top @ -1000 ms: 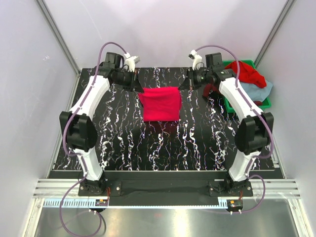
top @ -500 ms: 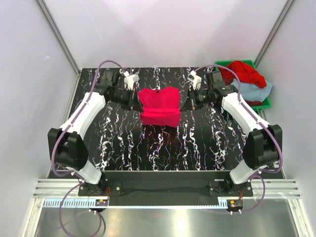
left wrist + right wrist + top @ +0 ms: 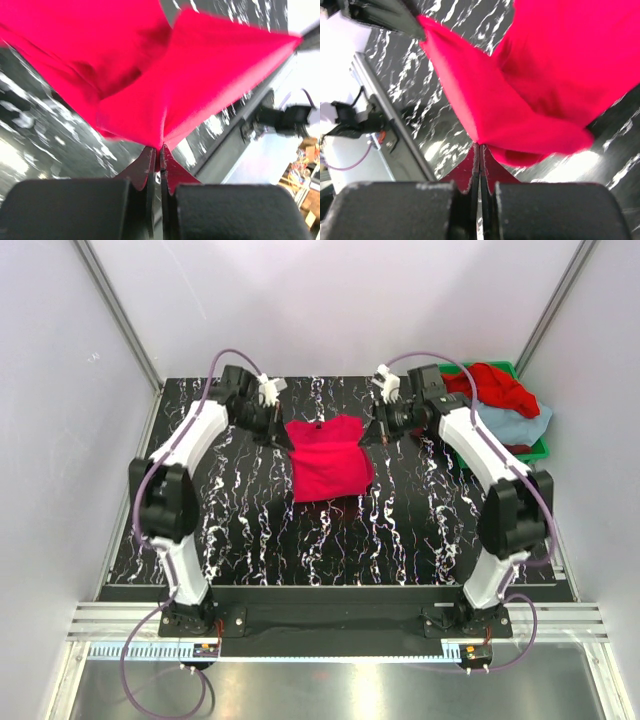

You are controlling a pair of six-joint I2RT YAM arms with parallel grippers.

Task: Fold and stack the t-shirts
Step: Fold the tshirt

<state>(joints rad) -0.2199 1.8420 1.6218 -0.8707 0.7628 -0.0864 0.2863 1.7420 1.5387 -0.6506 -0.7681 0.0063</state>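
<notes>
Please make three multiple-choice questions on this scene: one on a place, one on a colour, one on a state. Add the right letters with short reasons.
1. Where is the green bin?
A. at the table's far right corner
B. at its near left corner
C. at its centre

2. What colour is the t-shirt between the arms?
A. blue-grey
B. crimson-pink
C. white

3. How are both arms' jaws?
A. wide open
B. shut on the t-shirt
C. shut on the bin

1 A: it shows upper right in the top view.
2 B: every view shows it.
3 B: each wrist view shows cloth pinched.
</notes>
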